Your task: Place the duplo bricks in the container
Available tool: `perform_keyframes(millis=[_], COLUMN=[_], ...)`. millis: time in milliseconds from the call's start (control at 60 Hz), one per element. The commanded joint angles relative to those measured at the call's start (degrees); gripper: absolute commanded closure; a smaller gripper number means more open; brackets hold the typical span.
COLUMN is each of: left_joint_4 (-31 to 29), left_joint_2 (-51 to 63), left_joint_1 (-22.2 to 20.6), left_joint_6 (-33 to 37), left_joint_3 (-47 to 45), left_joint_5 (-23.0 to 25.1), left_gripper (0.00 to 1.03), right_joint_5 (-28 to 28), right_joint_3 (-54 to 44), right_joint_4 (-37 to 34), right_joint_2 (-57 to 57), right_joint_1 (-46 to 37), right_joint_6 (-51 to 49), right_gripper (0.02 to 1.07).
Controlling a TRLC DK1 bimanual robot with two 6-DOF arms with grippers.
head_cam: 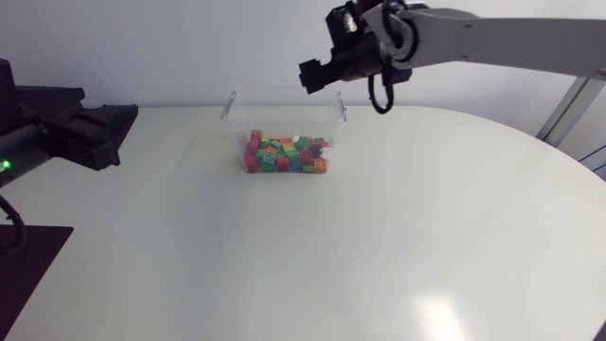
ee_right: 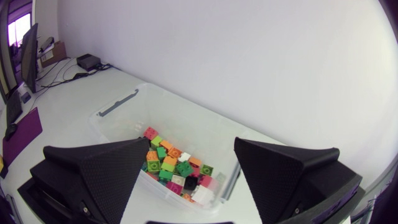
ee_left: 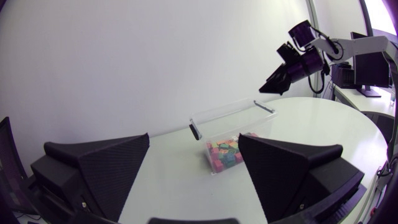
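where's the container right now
In the head view the clear container sits at the table's far middle, holding the duplo bricks. The right gripper hangs just above its far rim, toward the right corner.

Overhead and both wrist cameras share the container [head_cam: 284, 112].

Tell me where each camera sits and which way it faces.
Head view: fixed above the table, looking down on the container of bricks; left arm at one side, right arm by the container's far corner.
Left wrist view: on the left arm's last link, facing across the table to the container; own open jaws framing it, right arm beyond.
Right wrist view: on the right arm's last link, facing down into the container; own open jaws.
All share the container.
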Motion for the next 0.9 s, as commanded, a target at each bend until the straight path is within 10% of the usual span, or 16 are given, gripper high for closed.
perform_keyframes(millis=[0,883], left_joint_4=[-0.6,-1.3], left_joint_2=[-2.1,-28.8], left_joint_1=[0.9,4.9], left_joint_6=[0.9,3.5], left_joint_3=[-2.1,-17.6], left_joint_5=[-0.6,0.1], left_gripper=[0.04,0.04], right_joint_5=[2.0,20.7], right_joint_3=[-6.4,-56.4], right_joint_4=[2.4,3.5], right_joint_2=[-7.0,-67.1], right_joint_1=[-1.4,-7.9], right_joint_6=[-0.6,-7.1], right_gripper=[0.06,0.06])
